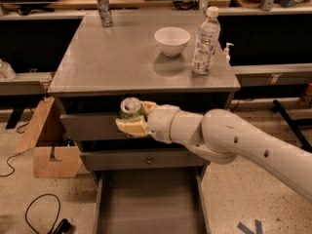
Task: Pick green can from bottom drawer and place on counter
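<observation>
My gripper is shut on the green can, holding it upright with its silver top up. It hangs in front of the top drawer's face, just below the front edge of the counter and well above the bottom drawer. The bottom drawer is pulled out at the bottom of the view and its flat floor shows nothing in it. My white arm reaches in from the lower right.
On the counter stand a white bowl, a water bottle at the right and a tall silvery can at the back left. A cardboard box sits on the floor at the left, with a black cable near it.
</observation>
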`<state>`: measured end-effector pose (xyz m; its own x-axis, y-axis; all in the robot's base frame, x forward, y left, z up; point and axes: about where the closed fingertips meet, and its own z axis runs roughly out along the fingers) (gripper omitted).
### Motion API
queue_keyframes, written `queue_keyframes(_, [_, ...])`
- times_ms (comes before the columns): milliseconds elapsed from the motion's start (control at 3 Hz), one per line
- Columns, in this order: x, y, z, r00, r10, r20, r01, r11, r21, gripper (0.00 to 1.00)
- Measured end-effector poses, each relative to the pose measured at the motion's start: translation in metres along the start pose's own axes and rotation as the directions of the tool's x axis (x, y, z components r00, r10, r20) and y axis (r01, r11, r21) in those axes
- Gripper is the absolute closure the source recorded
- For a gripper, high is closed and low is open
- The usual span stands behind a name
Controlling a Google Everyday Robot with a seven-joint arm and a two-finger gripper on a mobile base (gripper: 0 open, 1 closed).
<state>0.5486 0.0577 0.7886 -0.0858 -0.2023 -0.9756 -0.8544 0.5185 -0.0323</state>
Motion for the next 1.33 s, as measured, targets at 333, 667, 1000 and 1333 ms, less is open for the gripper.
queue_keyframes(333, [-0.06, -0.038, 0.025, 0.999, 0.002, 0.036, -0.005, 0.9965, 0.084, 1.0])
queue_keyframes(667, [-0.112, -0.081, 0.049, 0.998, 0.012, 0.057, -0.021, 0.9862, 0.164, 1.0])
queue_keyframes(1000, [-0.14, -0.112, 0.086, 0.997, 0.021, 0.08, -0.036, 0.9809, 0.191, 1.0])
queue_keyframes(1333, [-0.149, -0.14, 0.122, 0.992, 0.039, 0.116, -0.062, 0.9778, 0.2, 1.0])
